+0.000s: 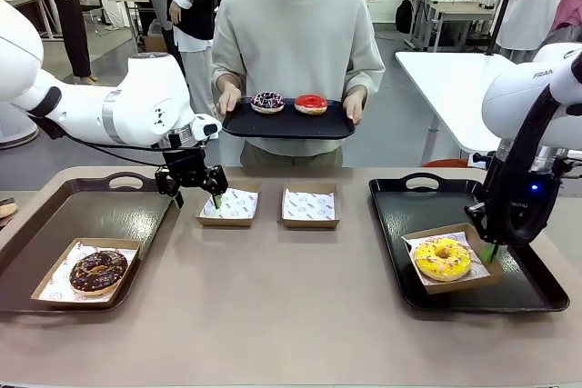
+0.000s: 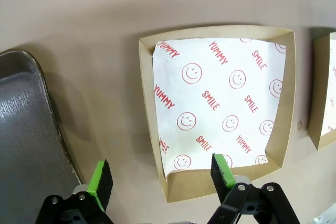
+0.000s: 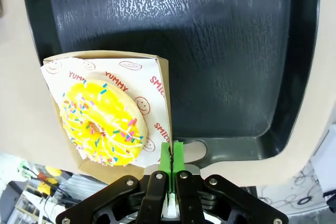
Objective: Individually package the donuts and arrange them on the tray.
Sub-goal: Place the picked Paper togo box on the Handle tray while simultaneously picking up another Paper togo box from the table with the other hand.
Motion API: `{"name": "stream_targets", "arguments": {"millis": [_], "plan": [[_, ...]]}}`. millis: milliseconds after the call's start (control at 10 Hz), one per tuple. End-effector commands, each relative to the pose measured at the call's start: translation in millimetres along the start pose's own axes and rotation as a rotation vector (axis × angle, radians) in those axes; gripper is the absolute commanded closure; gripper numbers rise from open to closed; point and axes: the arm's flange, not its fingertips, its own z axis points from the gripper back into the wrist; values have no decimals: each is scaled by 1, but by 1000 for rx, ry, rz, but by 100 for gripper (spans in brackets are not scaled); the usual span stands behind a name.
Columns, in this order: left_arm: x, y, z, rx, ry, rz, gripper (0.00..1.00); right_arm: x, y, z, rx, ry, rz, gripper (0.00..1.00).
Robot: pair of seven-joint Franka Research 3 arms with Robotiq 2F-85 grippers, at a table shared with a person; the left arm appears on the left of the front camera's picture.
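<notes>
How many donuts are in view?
4: brown donut boxed on left tray, yellow donut boxed on right tray, sprinkled donut and red donut on the person's tray.

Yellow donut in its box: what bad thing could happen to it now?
The right gripper pinches just one edge of the box, so if it lifts, the box might tip and the yellow donut could slide out. The left gripper hangs open over a wall of the empty box; closing there might crumple its paper.
</notes>
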Motion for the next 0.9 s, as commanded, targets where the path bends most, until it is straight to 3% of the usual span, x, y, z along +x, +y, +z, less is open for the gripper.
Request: {"name": "stream_targets", "arguments": {"millis": [0, 300, 800], "plan": [[12, -14, -2, 63, -5, 35, 2, -5, -2, -5, 14, -33, 13, 99], [20, -16, -7, 66, 8, 61, 2, 2, 8, -13, 14, -91, 5, 99], [22, -16, -6, 69, 0, 77, 2, 10, 22, -26, 30, -80, 20, 99]]}}
